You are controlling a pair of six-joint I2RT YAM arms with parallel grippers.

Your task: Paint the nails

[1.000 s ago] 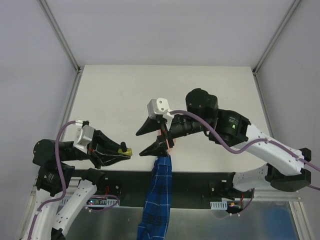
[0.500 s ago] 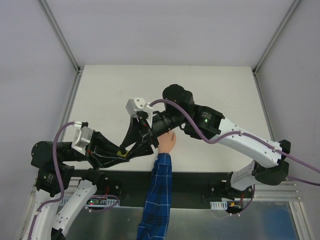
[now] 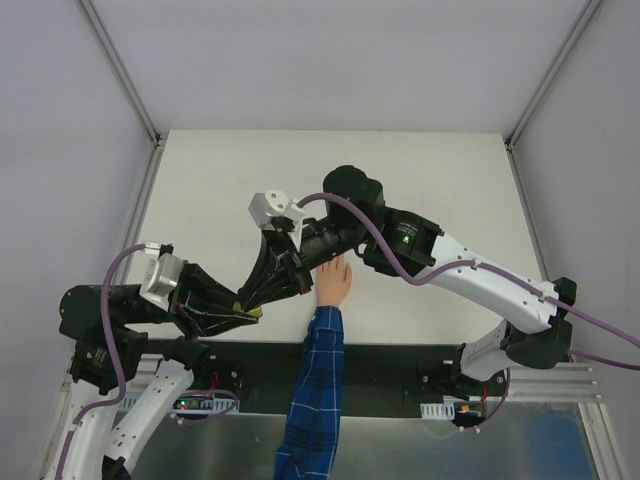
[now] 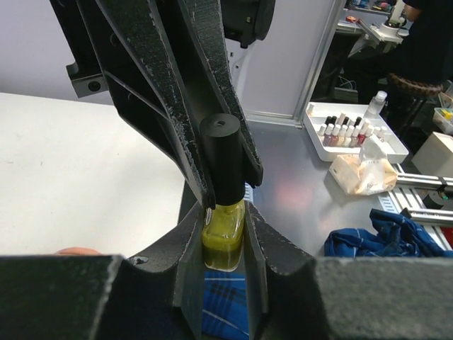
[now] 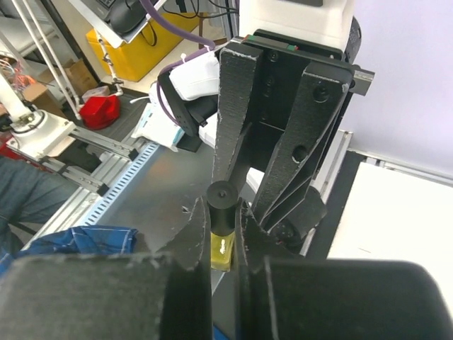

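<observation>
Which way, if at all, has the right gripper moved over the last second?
Yes. Against the table, the right gripper went left and toward the near edge, onto the polish bottle held by the left gripper.

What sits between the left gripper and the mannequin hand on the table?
The right gripper, fingers shut on the black cap of the polish bottle the left gripper holds; seen in the top view.

A white table top (image 3: 430, 190) is enclosed by pale grey wall panels (image 3: 330, 60), which are held by slanted aluminium posts (image 3: 120, 70) at left and right. Its near edge is lined by a black strip (image 3: 390, 357), and a metal bench (image 3: 400, 445) lies nearer still. A white tray of small bottles (image 4: 350, 131) and a yellow box (image 5: 152, 53) are seen in the room beyond.
</observation>
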